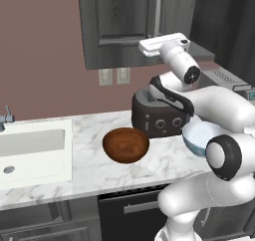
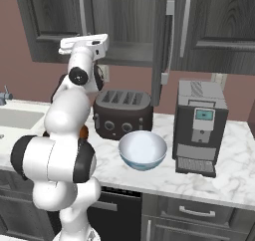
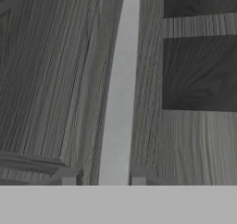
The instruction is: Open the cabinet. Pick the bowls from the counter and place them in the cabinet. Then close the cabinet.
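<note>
Nearest you, the wooden bowl (image 1: pixel 125 144) and the blue-patterned bowl (image 2: pixel 143 150) sit on the marble counter (image 1: pixel 89 173) before the toaster (image 2: pixel 122 113). Beyond, your gripper (image 3: pixel 103 177) straddles the cabinet (image 1: pixel 119 23) door's silver handle (image 3: pixel 120 93) — whether it pinches, you cannot tell.

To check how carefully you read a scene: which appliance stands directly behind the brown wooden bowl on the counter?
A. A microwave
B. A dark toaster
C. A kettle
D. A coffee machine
B: the dark toaster with its two round knobs stands just behind the brown wooden bowl on the marble counter, seen in the left base view.
</note>
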